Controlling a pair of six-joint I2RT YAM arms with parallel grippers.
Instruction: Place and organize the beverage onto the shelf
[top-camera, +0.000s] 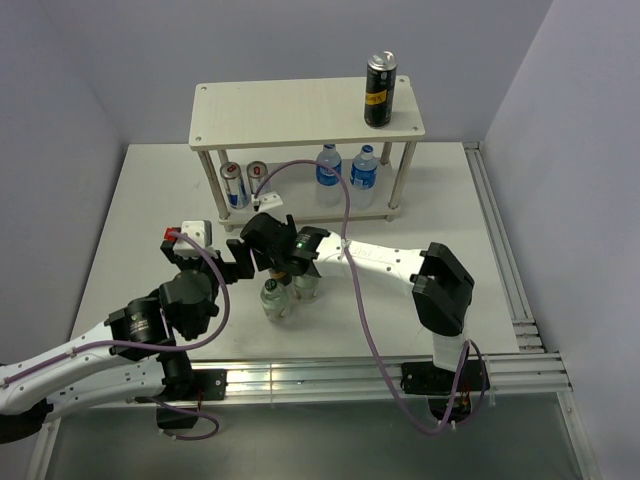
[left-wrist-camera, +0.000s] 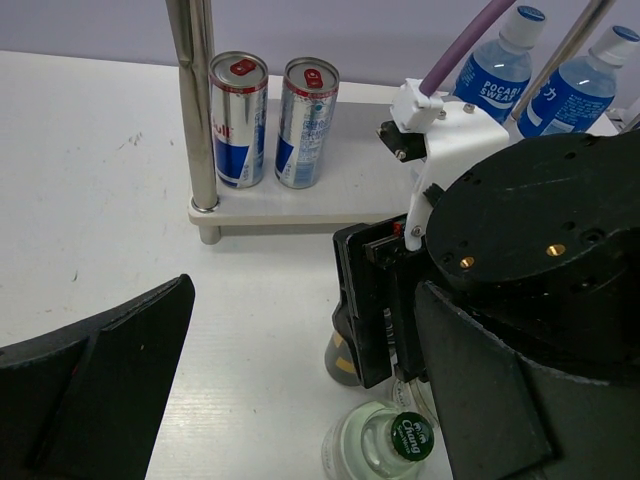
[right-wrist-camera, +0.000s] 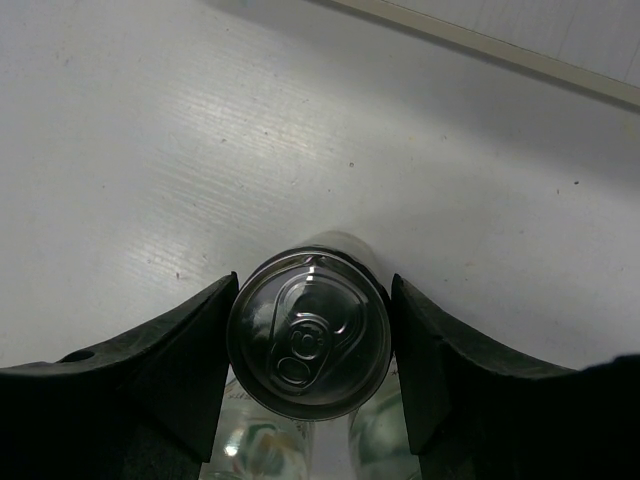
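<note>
Two Red Bull cans (left-wrist-camera: 239, 120) stand side by side at the left end of the lower board of the shelf (top-camera: 290, 115), behind its near left leg. In front of them the left gripper (top-camera: 238, 262) is held high over the bench (top-camera: 150, 200) with its jaws apart and nothing between them. Just to its right a cluster of drinks waits on the bench, among them a clear Chang bottle (left-wrist-camera: 411, 437) with a green cap. The right gripper (right-wrist-camera: 312, 300) points down over this cluster, its jaws pressed against both sides of a dark can (right-wrist-camera: 308, 345) that stands upright, close against the glass bottles. Further right, two Pocari Sweat bottles (top-camera: 346, 172) fill the rest of the lower board, and a black can (top-camera: 380, 90) stands alone near the right end of the top board. The step in hand looks like the pick of another can. Next, the right arm likely needs a straight lift to clear the neighbouring bottles, then a carry to the top board, setting the can beside its match.
</note>
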